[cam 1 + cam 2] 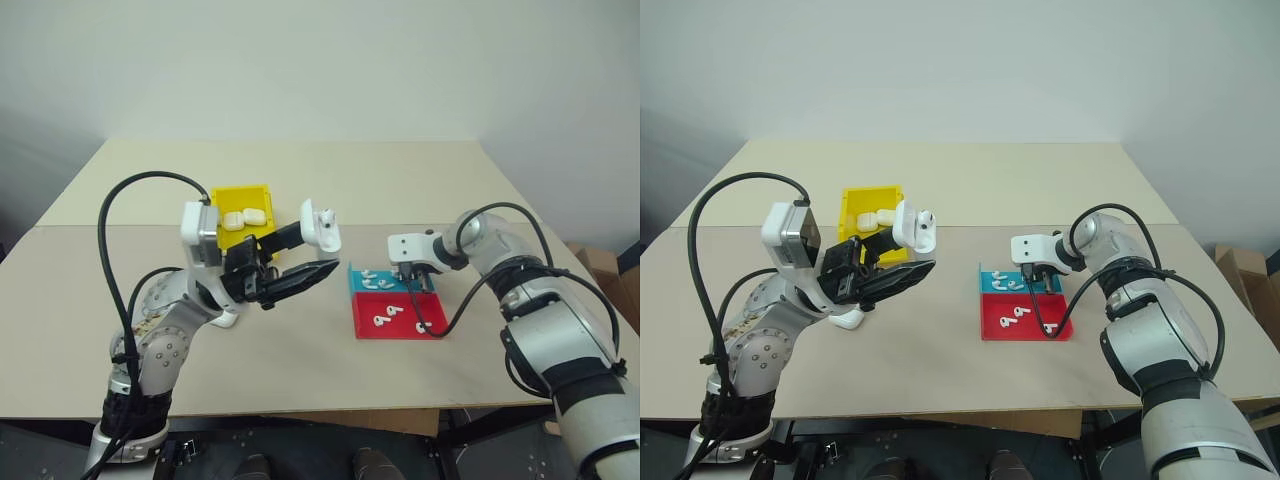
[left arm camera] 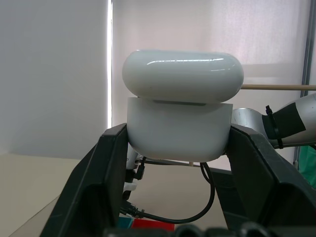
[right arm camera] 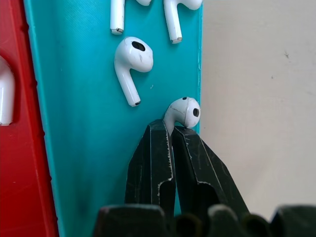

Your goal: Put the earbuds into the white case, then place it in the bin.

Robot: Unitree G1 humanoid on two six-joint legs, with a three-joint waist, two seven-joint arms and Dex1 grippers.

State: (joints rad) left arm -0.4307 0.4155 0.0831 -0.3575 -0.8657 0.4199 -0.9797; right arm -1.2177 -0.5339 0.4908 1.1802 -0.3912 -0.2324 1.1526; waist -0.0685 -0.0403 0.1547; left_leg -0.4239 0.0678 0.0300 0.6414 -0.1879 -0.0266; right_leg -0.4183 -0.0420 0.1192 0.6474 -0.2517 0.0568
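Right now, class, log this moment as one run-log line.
left tool: shut on open glossy white case | right tool: shut on tiny white earbud, shallow blue tray | yellow bin: two cases

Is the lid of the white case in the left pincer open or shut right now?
Open. The small glossy white case, clamped in the left pincer, has its hinged lid flipped up from the body, with a gap showing between the two in the left wrist view.

Glossy white case (image 2: 180, 116) — smooth plastic
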